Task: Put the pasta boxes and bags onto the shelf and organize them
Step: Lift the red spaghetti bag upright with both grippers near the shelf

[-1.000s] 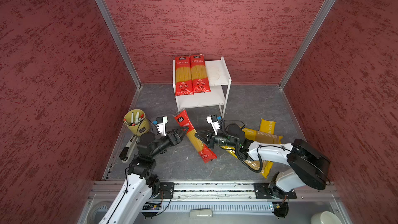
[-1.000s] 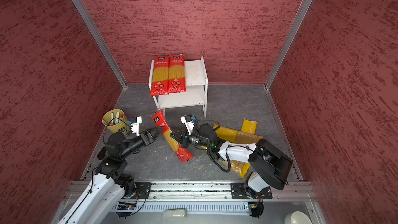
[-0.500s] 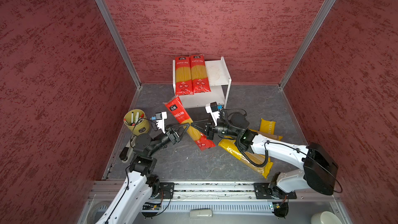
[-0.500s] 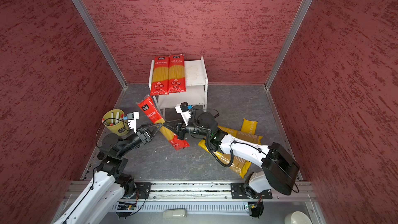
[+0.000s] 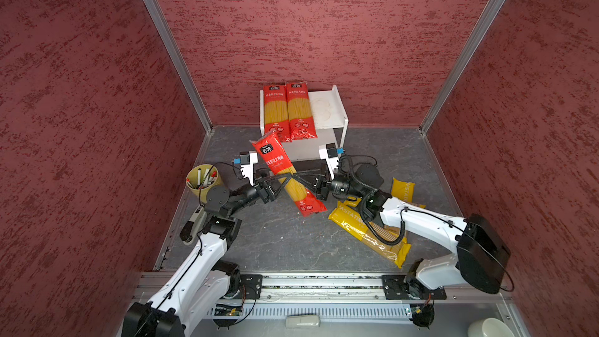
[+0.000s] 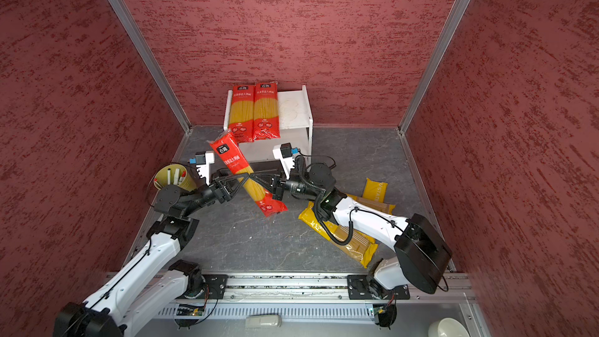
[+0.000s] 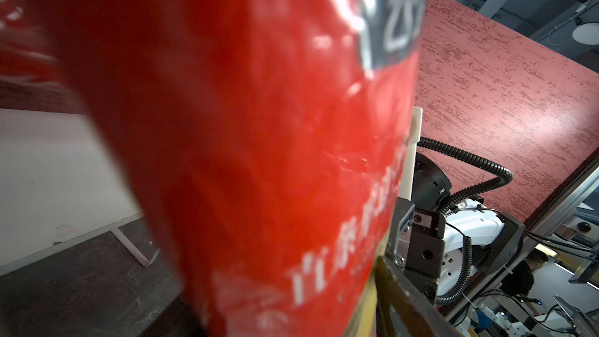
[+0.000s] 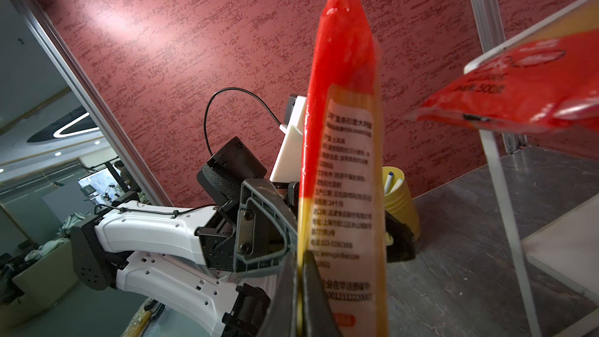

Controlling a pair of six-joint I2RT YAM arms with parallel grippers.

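A red pasta bag [image 5: 281,170] [image 6: 239,170] hangs tilted in the air in front of the shelf [image 5: 328,109] [image 6: 295,109], its top end nearest the shelf. My right gripper [image 5: 294,177] [image 8: 299,286] is shut on the bag's side edge. My left gripper [image 5: 279,186] [image 6: 238,183] straddles the bag's middle from the opposite side. Its fingers [image 8: 269,222] are still open around it and closing. In the left wrist view the bag [image 7: 259,157] fills the middle of the frame. Two red bags [image 5: 275,111] [image 5: 299,110] lie side by side on the shelf's top board. Yellow packs [image 5: 366,235] [image 5: 402,189] lie on the floor under my right arm.
A yellow-green cup of markers [image 5: 202,179] [image 6: 171,176] stands by the left wall, close behind my left arm. Red walls close in three sides. The shelf's lower tier [image 5: 304,153] stands just behind both wrists. A white bowl [image 5: 486,329] sits outside the front rail.
The red bag has risen off the floor in my right gripper and moved toward the shelf. My left gripper has come in around it and its jaws have narrowed.
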